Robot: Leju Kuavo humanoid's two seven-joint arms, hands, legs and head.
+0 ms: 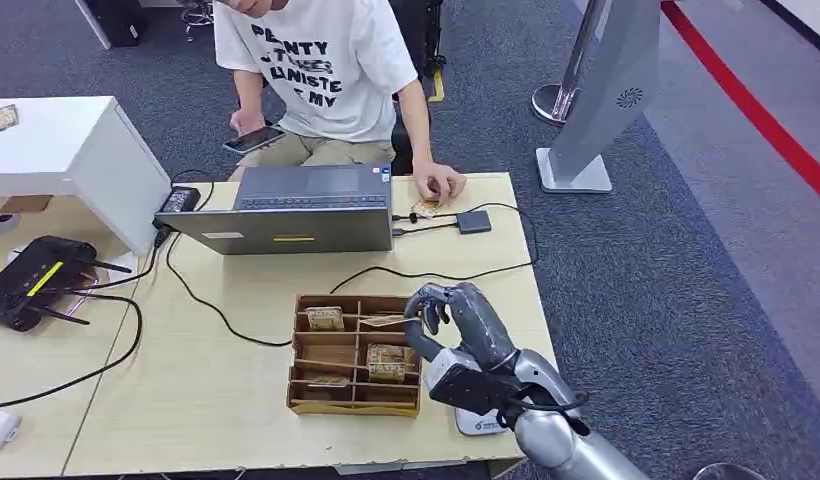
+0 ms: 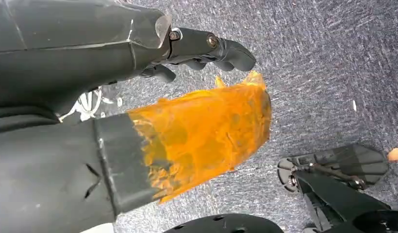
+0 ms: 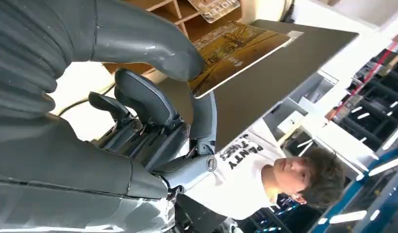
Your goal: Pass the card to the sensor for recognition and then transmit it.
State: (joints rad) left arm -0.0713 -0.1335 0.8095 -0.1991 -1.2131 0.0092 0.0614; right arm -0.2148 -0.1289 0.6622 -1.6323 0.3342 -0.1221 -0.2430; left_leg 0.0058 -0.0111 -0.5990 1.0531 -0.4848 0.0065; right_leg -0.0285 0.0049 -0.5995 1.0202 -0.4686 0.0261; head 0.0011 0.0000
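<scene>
The card (image 3: pixel 236 51), printed in yellow-brown, is pinched between the thumb and fingers of my right hand (image 1: pixel 448 318). It lies nearly flat, and its long axis runs from my grip leftward over the wooden divider box (image 1: pixel 356 354).

My right hand hovers at the box's right edge, by the upper compartments. The box sits on the table (image 1: pixel 236 400), on the near side of the laptop. Several compartments hold other cards: one in the upper left cell, one in the middle right cell, and one lying flat near the lower left. The remaining cells look bare.

Just right of the box, partly under my right forearm, lies a small white device (image 1: pixel 476 422). I judge it may be the sensor, though I cannot be sure. If so, it lies close below and behind my right hand.

A person (image 1: pixel 326 70) sits on the far side of the laptop, with one hand resting on the table.

My left hand (image 2: pixel 197 48) hangs over the carpet with its fingers open and holds nothing.
</scene>
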